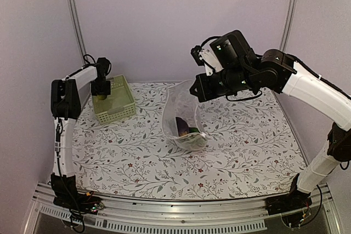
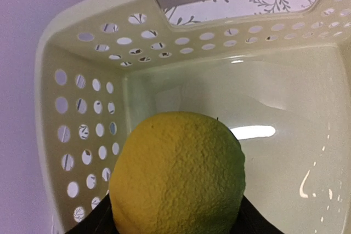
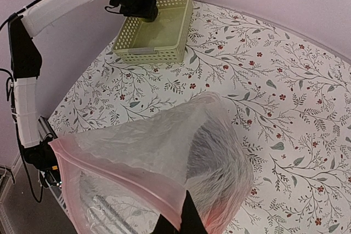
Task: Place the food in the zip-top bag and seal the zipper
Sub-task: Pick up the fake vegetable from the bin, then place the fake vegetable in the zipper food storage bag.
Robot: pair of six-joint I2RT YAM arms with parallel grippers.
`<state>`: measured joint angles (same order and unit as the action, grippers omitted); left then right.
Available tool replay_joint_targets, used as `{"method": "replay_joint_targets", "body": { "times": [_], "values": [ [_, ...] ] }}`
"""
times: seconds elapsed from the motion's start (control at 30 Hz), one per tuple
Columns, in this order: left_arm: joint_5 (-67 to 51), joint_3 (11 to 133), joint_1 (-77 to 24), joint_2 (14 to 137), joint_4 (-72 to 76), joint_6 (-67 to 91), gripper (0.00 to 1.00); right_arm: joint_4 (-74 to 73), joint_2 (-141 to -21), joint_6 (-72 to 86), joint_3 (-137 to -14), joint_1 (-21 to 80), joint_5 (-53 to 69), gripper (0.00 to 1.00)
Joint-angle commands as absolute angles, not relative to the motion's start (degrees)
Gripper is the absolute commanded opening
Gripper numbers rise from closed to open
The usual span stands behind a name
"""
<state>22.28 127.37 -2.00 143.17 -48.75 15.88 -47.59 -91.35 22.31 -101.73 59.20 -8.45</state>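
Right pincer (image 3: 179, 220) pinches the zipper (image 3: 115, 176), holding the zip-top bag (image 3: 164, 141) mouth open; left pincer (image 1: 101, 89) clamps a yellow-green food piece (image 2: 175, 173) in the basket (image 2: 82, 80) for transfer.

From high behind the near edge we look down on the whole table (image 1: 247, 152). Our left wrist view sits close inside the basket (image 2: 181, 80), facing perhaps its far wall. The right wrist looks down over the zip-top bag (image 3: 164, 146) mouth. All three share the basket.

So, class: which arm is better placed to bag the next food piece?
Left. The left fingers grip the yellow-green fruit in the basket; the right fingers hold the zip-top bag's mouth open.
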Motion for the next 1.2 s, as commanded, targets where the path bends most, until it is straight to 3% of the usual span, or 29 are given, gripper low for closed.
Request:
{"method": "replay_joint_targets", "body": {
  "times": [0.0,0.13,0.43,0.7,0.9,1.17],
  "values": [
    [20.1,124.1,-2.4,132.7,-46.4,16.8,0.54,-47.6,-92.1,22.2,-103.7,59.5,-9.1,0.0],
    [18.8,117.5,-3.0,124.4,-44.1,18.7,0.53,-47.6,-91.9,22.1,-103.6,59.4,-9.0,0.0],
    [10.6,86.4,-10.3,93.2,-31.3,24.3,0.52,-47.7,-91.4,21.0,-104.0,59.5,-8.9,0.0],
    [-2.7,75.9,-24.1,70.4,-29.2,26.2,0.51,-47.5,-92.0,20.9,-104.4,59.5,-10.1,0.0],
    [-14.1,69.3,-33.4,62.9,-25.3,26.0,0.51,-47.5,-93.0,20.6,-105.6,59.5,-10.9,0.0],
    [-23.1,71.3,-44.0,62.0,-22.3,28.6,0.51,-47.9,-94.0,21.0,-105.9,59.5,-10.3,0.0]
  ]
}}
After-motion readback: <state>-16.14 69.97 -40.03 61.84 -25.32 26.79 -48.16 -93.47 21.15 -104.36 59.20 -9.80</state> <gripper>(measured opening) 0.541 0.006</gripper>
